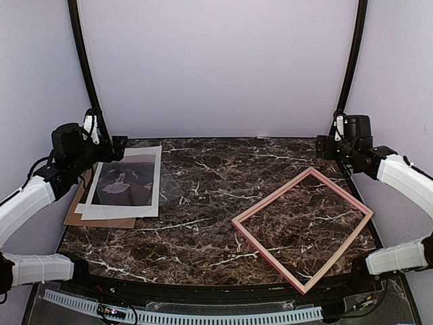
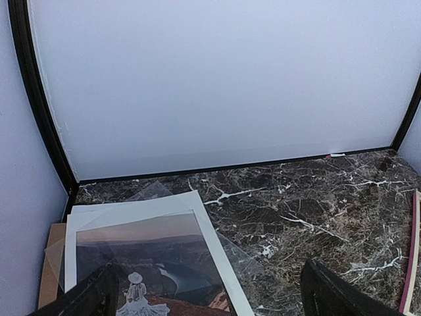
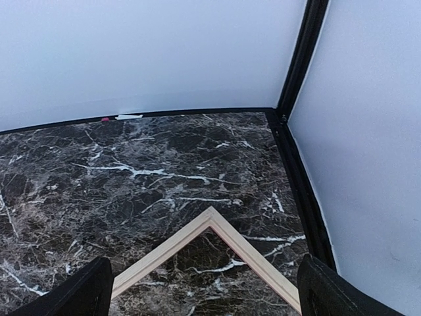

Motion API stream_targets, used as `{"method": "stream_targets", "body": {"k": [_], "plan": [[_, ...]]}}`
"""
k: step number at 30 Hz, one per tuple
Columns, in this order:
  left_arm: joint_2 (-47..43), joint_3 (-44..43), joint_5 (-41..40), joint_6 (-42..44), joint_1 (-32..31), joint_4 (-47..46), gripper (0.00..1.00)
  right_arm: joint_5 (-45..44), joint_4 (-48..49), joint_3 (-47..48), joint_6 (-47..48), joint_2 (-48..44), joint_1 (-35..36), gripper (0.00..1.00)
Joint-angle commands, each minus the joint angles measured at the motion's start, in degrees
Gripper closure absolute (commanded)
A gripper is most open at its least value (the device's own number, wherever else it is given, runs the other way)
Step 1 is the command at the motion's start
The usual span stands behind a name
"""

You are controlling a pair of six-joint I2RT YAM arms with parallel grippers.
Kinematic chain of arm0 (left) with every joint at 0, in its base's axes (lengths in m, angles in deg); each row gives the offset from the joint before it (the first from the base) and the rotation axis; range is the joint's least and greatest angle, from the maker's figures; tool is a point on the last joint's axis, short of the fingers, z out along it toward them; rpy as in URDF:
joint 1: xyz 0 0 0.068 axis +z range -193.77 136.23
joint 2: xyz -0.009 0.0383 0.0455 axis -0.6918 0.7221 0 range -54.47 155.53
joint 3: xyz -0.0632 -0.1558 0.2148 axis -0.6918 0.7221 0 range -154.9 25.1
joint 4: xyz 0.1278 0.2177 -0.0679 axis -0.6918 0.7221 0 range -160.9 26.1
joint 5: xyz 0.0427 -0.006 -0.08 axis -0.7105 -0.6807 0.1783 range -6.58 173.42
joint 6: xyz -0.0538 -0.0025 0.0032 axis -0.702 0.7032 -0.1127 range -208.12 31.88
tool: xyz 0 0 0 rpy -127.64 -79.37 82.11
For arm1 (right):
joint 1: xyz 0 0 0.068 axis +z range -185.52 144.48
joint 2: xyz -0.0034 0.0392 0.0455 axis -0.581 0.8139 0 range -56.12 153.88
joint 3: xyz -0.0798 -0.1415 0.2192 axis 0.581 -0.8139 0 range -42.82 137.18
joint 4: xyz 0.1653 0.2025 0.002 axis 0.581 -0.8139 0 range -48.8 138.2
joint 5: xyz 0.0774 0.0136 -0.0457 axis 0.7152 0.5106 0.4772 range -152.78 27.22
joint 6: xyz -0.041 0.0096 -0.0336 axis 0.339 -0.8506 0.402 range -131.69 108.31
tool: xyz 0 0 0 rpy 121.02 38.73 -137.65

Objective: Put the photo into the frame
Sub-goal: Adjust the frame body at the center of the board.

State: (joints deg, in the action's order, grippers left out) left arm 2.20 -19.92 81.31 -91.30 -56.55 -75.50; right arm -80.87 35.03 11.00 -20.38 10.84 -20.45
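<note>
At far table corners | left gripper (image 2: 209, 289) spread, empty, near photo (image 2: 151, 247) | right gripper (image 3: 204, 289) spread, empty, near frame (image 3: 212, 220)

A lab-style robot booth: plain pale walls (image 1: 216, 68) and black corner posts (image 1: 80, 61) enclose a dark marble-patterned tabletop (image 1: 203, 203).

top view looks down from behind over the whole counter (image 1: 203, 223); low wrist views face the far wall, sharing photo (image 2: 164, 250) and frame (image 3: 164, 251).

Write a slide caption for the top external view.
Left: photo stacked with clear sheet and cardboard; right: empty pink frame; left tool and right tool open.
</note>
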Motion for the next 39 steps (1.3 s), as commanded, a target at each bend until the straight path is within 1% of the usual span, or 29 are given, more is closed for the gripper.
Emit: {"method": "stream_targets", "body": {"k": [1, 3, 5, 9, 15, 17, 19, 23, 28, 31, 36, 39], "plan": [[-0.90, 0.63, 0.99, 0.26, -0.25, -1.38, 0.01, -7.10, -7.80, 4.89, -3.43, 2.12, 0.40, 0.01], [-0.87, 0.63, 1.13, 0.23, -0.26, -1.38, 0.01, -9.23, -12.08, 6.09, -4.86, 3.49, -0.10, 0.01], [-0.82, 0.55, 1.54, 0.12, -0.25, -1.38, 0.01, -9.41, -16.56, 6.38, -6.95, 4.55, -1.79, 0.01], [-0.90, 0.47, 1.95, -0.22, -0.25, -1.38, 0.01, -3.99, -21.60, 4.57, -12.01, 6.27, -8.96, 0.01], [-1.69, 0.58, 2.86, -0.91, -0.32, -1.54, 0.01, 7.62, -21.96, -2.85, -17.72, 7.73, -22.88, 0.01], [-2.03, 0.62, 3.81, -1.14, -0.32, -1.55, 0.01, 10.66, -21.00, -5.78, -19.50, 6.60, -26.73, 0.01], [-2.51, 0.63, 4.13, -1.25, -0.32, -1.63, 0.01, 11.92, -20.51, -8.31, -21.19, 4.80, -29.55, 0.01], [-3.29, 0.62, 4.59, -1.39, -0.32, -1.79, 0.01, 9.86, -21.36, -11.12, -23.56, 1.86, -32.01, 0.01], [-4.06, 0.72, 5.04, -1.64, -0.30, -1.98, 0.01, 6.62, -22.48, -11.62, -26.12, 1.42, -32.69, 0.01], [-4.55, 0.76, 5.20, -1.82, -0.32, -2.03, 0.01, 7.56, -21.98, -13.33, -28.31, 1.60, -33.55, 0.02], [-4.83, 0.81, 5.63, -2.08, -0.28, -2.33, 0.01, 11.18, -18.70, -19.73, -32.34, 0.70, -36.56, 0.04], [-4.69, 0.82, 6.09, -2.18, -0.27, -2.42, 0.01, 12.02, -17.22, -22.22, -32.87, 0.31, -37.29, 0.04]]}}
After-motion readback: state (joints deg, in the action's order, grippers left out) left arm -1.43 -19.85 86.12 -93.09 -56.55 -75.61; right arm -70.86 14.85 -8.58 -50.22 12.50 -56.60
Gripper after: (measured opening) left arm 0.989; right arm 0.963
